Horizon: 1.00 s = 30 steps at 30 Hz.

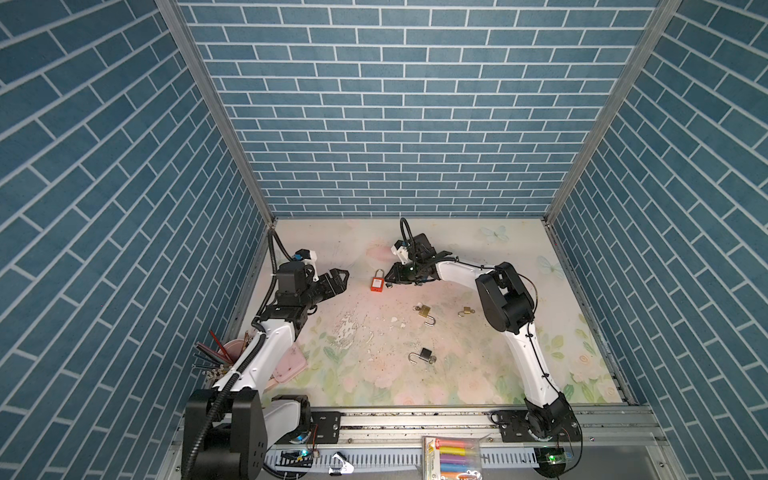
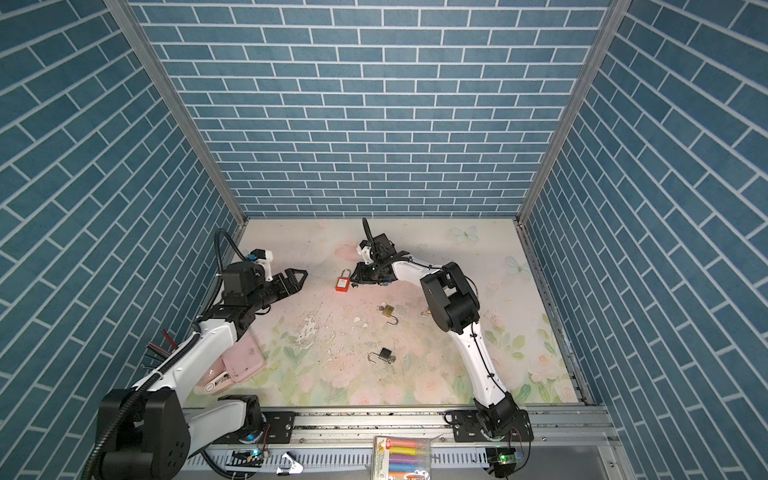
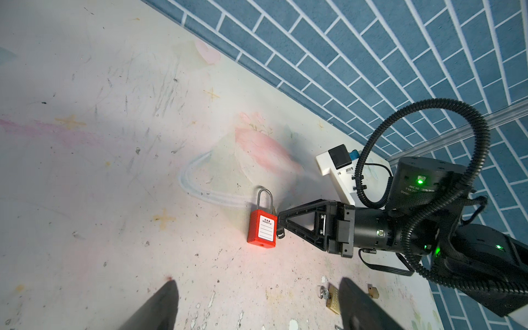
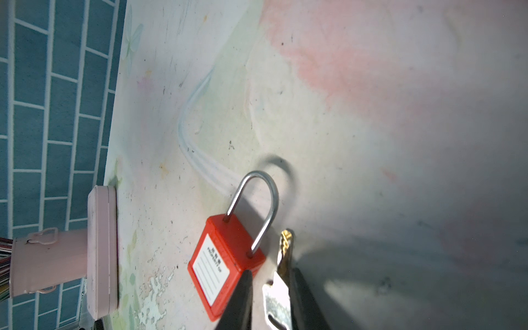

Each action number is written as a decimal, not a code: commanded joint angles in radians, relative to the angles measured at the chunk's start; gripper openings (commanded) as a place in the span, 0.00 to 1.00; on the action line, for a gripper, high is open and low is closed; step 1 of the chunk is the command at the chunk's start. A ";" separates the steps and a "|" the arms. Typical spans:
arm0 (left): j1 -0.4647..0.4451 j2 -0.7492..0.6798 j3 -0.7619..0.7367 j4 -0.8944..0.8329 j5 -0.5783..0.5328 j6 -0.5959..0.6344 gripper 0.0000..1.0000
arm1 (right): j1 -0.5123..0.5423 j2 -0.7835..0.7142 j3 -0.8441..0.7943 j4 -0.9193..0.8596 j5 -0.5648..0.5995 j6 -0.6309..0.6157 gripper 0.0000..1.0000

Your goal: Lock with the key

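Pink cup (image 4: 48, 263) holds pencils (image 4: 3, 253), well apart from red padlock (image 1: 377, 284)

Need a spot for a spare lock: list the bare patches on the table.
Bare: mat between left gripper and larger brass padlock; also between dark padlock and rail. Crowded: around red padlock, where right gripper holds the key.

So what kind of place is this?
Probably a robot test booth, not a real room. The blue brick walls look like printed panels, the left arm and right arm are mounted on a metal rail, and a red padlock sits on the flowery tabletop.
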 commanded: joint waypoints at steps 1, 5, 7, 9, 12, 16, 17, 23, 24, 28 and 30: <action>-0.022 -0.028 0.019 -0.018 -0.046 0.016 0.88 | -0.017 -0.106 -0.027 0.008 0.001 -0.015 0.26; -0.088 -0.058 0.080 -0.090 -0.189 0.052 0.88 | -0.041 -0.278 -0.098 0.023 0.037 -0.088 0.35; -0.144 -0.068 0.098 -0.099 -0.259 0.068 0.88 | -0.055 -0.387 -0.185 0.057 0.054 -0.111 0.39; -0.206 -0.059 0.119 -0.103 -0.304 0.074 0.88 | -0.068 -0.511 -0.309 0.095 0.077 -0.130 0.43; -0.311 -0.023 0.161 -0.116 -0.377 0.090 0.88 | -0.070 -0.691 -0.513 0.115 0.158 -0.155 0.46; -0.484 0.025 0.250 -0.178 -0.480 0.201 0.88 | -0.070 -0.917 -0.785 0.130 0.257 -0.131 0.48; -0.522 0.030 0.267 -0.196 -0.494 0.230 0.88 | -0.070 -0.973 -0.853 0.136 0.283 -0.108 0.48; -0.697 0.018 0.267 -0.250 -0.530 0.523 0.88 | -0.071 -1.200 -1.142 0.255 0.323 0.027 0.53; -0.720 0.013 0.255 -0.256 -0.513 0.606 0.88 | -0.070 -1.215 -1.177 0.285 0.329 0.047 0.53; -0.776 -0.023 0.182 -0.231 -0.452 0.856 0.88 | -0.070 -1.242 -1.254 0.352 0.345 0.116 0.53; -0.767 0.015 0.220 -0.272 -0.406 0.854 0.88 | -0.071 -1.236 -1.262 0.349 0.373 0.148 0.56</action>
